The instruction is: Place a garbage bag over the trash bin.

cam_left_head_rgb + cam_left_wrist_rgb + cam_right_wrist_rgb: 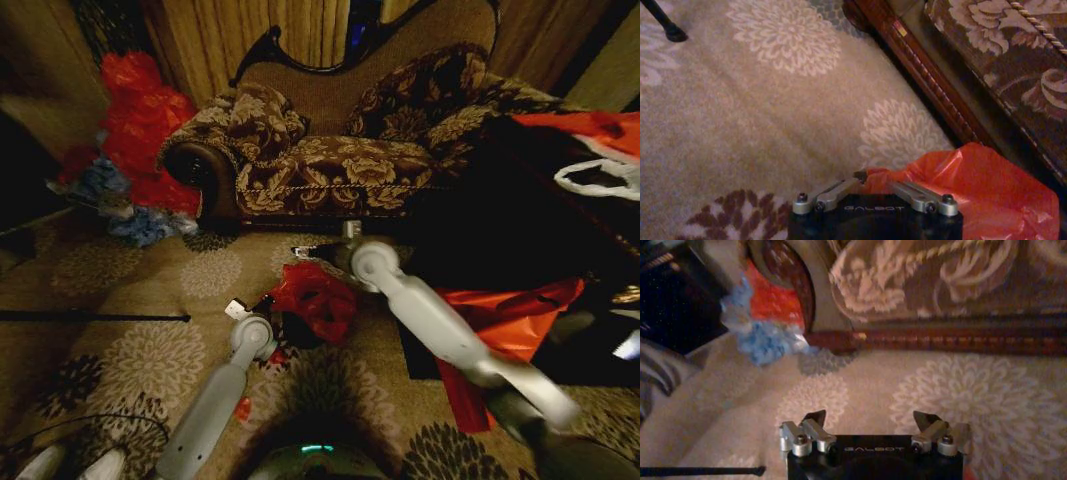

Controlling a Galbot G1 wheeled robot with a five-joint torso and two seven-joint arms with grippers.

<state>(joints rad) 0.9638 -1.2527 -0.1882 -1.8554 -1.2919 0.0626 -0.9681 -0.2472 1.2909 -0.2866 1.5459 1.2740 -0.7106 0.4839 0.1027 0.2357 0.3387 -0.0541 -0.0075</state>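
The red garbage bag point(318, 296) hangs crumpled over the patterned carpet in front of the sofa, and a dark patch under its near side looks like the black trash bin point(298, 336). My left gripper point(264, 303) is at the bag's left edge. In the left wrist view, the left gripper point(862, 176) has its fingers closed together on the rim of the garbage bag point(973, 190). My right gripper point(318, 250) hovers just beyond the bag, toward the sofa. The right wrist view shows it point(870, 418) open over bare carpet, holding nothing.
A brown floral sofa point(330, 160) with a wooden base rail point(933, 85) stands right behind the bag. A heap of red and blue bags point(140, 140) lies at its left end. A large orange-red sheet point(510, 320) lies on the right. A black rod point(100, 317) crosses the floor on the left.
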